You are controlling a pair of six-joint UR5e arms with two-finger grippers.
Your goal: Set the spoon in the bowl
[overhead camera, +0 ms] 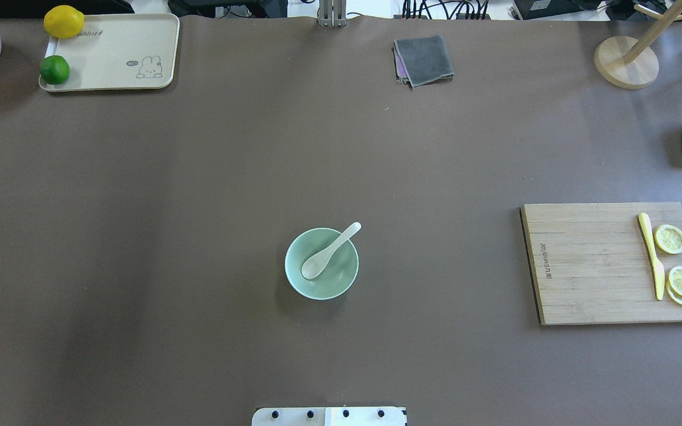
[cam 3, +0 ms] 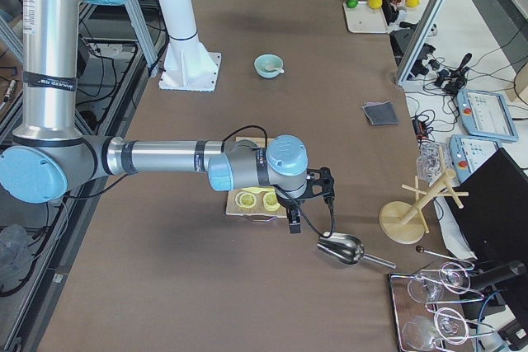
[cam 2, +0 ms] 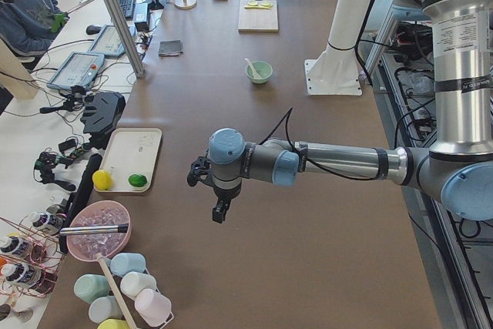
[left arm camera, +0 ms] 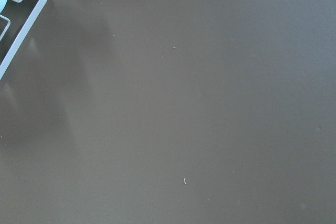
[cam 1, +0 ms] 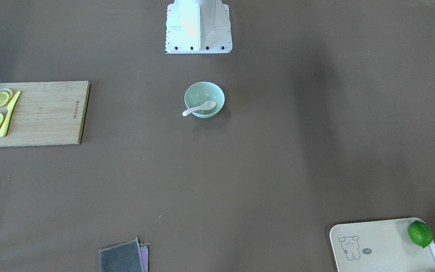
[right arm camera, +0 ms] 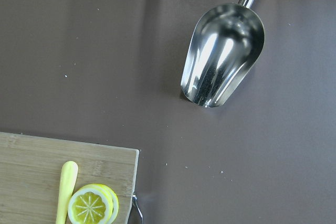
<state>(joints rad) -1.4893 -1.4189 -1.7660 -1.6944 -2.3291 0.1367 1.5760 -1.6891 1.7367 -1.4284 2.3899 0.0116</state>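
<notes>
The white spoon lies in the pale mint-green bowl at the table's middle, near the robot's base. Its scoop is inside and its handle rests over the rim. Both also show in the front view, spoon and bowl. Neither gripper is near them. The left gripper hangs over bare table far to the robot's left. The right gripper hangs beyond the cutting board far to the right. Both show only in side views, so I cannot tell whether they are open or shut.
A wooden cutting board with a yellow knife and lemon slices lies on the right. A metal scoop lies beyond it. A cream tray with a lemon and a lime and a grey cloth lie at the far edge.
</notes>
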